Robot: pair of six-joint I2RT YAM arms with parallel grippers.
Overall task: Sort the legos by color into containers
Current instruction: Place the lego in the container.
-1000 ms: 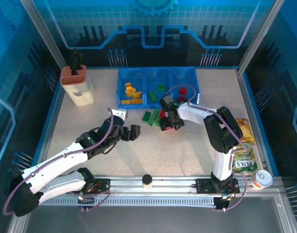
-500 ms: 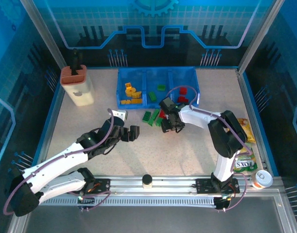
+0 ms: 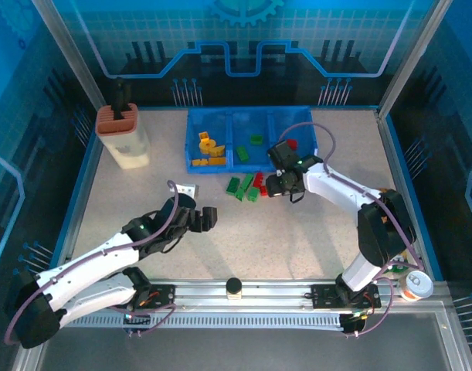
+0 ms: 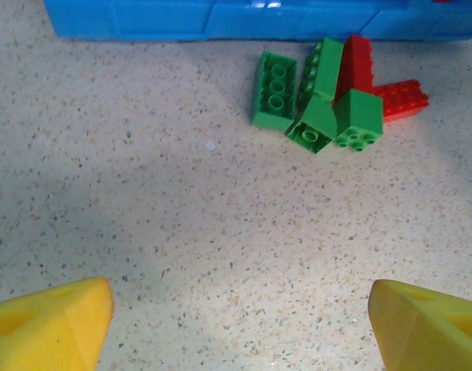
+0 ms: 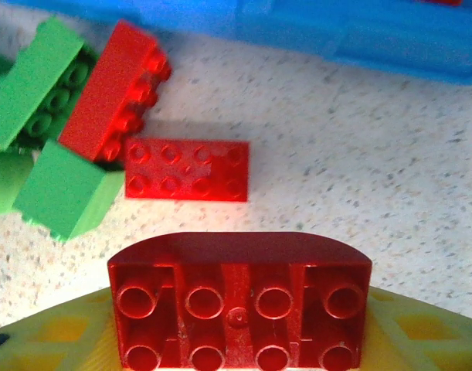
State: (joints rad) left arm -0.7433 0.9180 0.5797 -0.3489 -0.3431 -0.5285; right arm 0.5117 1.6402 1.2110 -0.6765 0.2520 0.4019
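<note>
The blue bin [image 3: 195, 165] sits at the middle of the table's [image 3: 297, 239] far edge. Its 3 compartments hold yellow legos [image 3: 210, 147] on the left, green legos [image 3: 256, 139] in the middle and red legos [image 3: 291, 144] on the right.

A loose pile [image 3: 247, 186] of green and red bricks lies on the table just in front of the bin's near wall.

The right gripper [image 3: 286, 184] hovers just right of that pile, clamped on a held red brick [image 5: 239, 301] shown studs-up between its yellow pads [image 5: 421, 332].

The left gripper [image 3: 208, 219] hangs nearer the table's near edge, its fingertips [image 4: 46, 321] spread wide with nothing between them.
</note>
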